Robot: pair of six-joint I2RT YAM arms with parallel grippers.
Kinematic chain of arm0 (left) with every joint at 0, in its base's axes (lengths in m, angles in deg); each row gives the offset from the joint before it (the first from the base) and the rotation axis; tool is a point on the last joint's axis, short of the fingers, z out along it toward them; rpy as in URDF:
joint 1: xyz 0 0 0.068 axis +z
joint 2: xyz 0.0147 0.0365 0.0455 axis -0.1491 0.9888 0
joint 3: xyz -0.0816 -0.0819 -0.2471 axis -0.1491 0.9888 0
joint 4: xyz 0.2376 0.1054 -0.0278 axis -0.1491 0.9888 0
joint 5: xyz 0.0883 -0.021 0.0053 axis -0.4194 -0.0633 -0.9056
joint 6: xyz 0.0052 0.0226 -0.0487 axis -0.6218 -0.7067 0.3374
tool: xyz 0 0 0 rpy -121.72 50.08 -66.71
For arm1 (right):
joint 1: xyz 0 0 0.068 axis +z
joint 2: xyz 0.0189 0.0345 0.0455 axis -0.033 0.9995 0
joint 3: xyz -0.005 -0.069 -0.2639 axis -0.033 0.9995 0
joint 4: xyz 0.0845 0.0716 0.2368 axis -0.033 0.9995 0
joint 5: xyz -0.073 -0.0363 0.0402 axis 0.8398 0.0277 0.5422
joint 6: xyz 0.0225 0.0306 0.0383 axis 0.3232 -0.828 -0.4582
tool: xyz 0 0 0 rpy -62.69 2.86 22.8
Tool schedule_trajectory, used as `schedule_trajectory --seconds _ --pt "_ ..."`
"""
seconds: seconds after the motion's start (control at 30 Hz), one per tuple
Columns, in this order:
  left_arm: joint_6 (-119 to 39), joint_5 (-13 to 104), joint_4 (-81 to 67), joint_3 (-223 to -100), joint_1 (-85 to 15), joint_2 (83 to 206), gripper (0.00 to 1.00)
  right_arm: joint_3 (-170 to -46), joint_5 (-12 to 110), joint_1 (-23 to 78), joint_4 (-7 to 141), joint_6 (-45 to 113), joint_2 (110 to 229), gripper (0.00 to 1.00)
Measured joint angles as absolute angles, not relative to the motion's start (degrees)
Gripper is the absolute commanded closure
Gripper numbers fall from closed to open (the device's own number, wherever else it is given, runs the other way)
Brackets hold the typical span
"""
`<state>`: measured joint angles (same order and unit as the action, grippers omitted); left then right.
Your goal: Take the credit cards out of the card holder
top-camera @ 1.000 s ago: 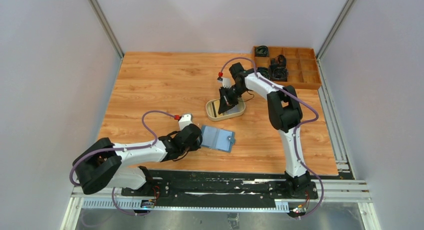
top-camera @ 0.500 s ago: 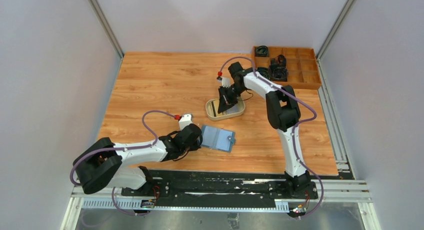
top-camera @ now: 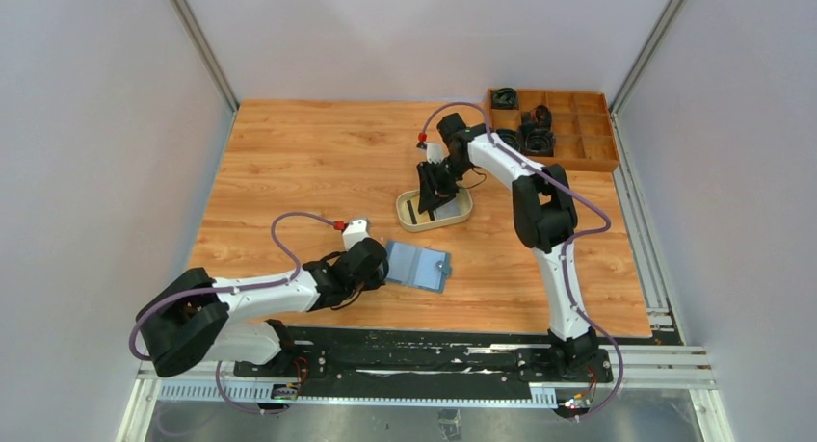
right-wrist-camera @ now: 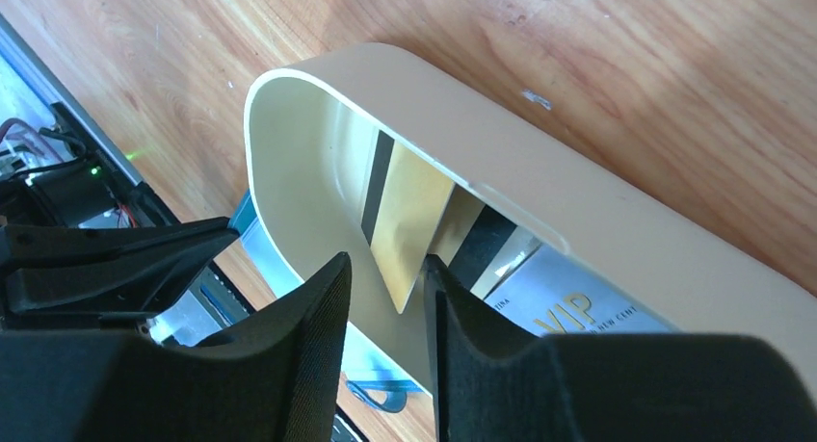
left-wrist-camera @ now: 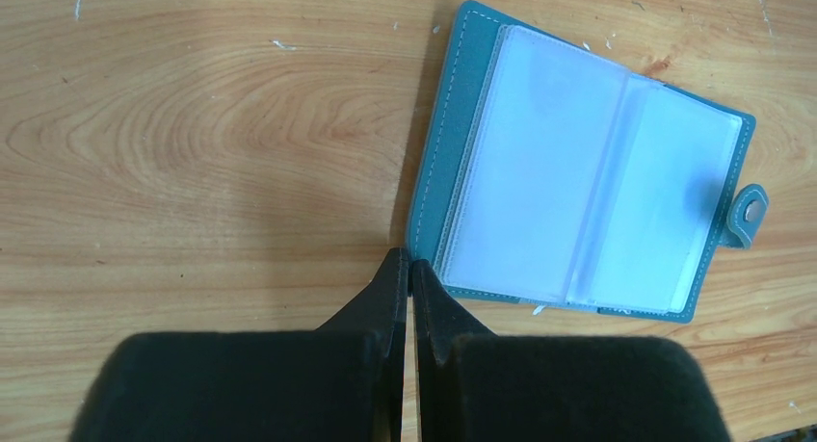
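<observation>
The teal card holder (top-camera: 420, 266) lies open on the table, and its clear inner sleeves (left-wrist-camera: 578, 163) show no card. My left gripper (left-wrist-camera: 409, 262) is shut, its tips at the holder's near left corner, touching the edge; in the top view it (top-camera: 382, 269) sits at the holder's left side. My right gripper (right-wrist-camera: 385, 280) is open above the beige oval tray (right-wrist-camera: 578, 211). A gold credit card (right-wrist-camera: 409, 216) with a dark stripe tilts loose between its fingers into the tray. A silver card (right-wrist-camera: 568, 302) marked VIP lies in the tray beside it.
The tray (top-camera: 405, 217) stands mid-table, just behind the holder. A wooden compartment box (top-camera: 578, 151) holding black parts (top-camera: 536, 134) sits at the back right corner. White walls close in both sides, and a black rail (top-camera: 424, 351) runs along the near edge.
My right gripper has opened over the tray and let go of the gold card, moving slightly towards the back. The left gripper and the card holder have not moved.
</observation>
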<state>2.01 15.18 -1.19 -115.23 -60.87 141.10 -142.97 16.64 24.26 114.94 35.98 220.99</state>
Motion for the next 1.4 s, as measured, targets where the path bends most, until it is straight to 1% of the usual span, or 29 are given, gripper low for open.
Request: schedule_trajectory --seconds 0.1,0.4,0.43,0.53,0.6,0.7,0.8,0.9,1.07,1.23,1.4 --pt "2.01 15.16 -0.78 -115.23 -60.87 140.56 1.00 -144.00 18.69 24.28 116.17 36.18 220.64 0.55" --pt "2.01 14.92 0.97 -115.23 -60.87 138.46 1.00 -144.44 26.54 24.46 118.35 36.66 215.94 0.54" --pt "2.01 14.79 1.28 -115.21 -60.87 137.91 1.00 -142.82 27.76 24.59 117.39 36.64 214.13 0.53" --pt "1.86 14.70 1.71 -115.21 -60.87 136.30 1.00 -133.53 31.30 25.61 112.47 36.03 204.95 0.42" --pt "1.71 14.68 1.76 -115.16 -60.87 134.50 1.00 -125.81 33.49 27.56 108.47 35.15 196.92 0.41" --pt "1.53 14.61 1.69 -115.14 -60.89 132.78 1.00 -117.07 35.94 32.70 102.51 33.38 187.50 0.35" --pt "1.23 14.59 1.54 -115.14 -60.96 132.19 1.00 -110.49 38.78 39.47 96.63 30.83 182.91 0.34" --pt "1.18 14.57 1.49 -115.14 -61.24 132.58 1.00 -106.19 42.36 44.35 92.58 27.18 182.91 0.34" --pt "1.23 14.57 1.14 -115.08 -61.81 133.52 1.00 -101.42 49.07 48.08 87.53 20.44 185.49 0.34" --pt "1.40 14.28 1.10 -114.90 -62.03 133.50 1.00 -101.44 53.66 49.90 84.17 17.49 188.20 0.34" --pt "1.68 14.00 1.10 -114.25 -62.07 133.30 1.00 -104.11 56.83 51.93 82.97 16.77 191.26 0.34"
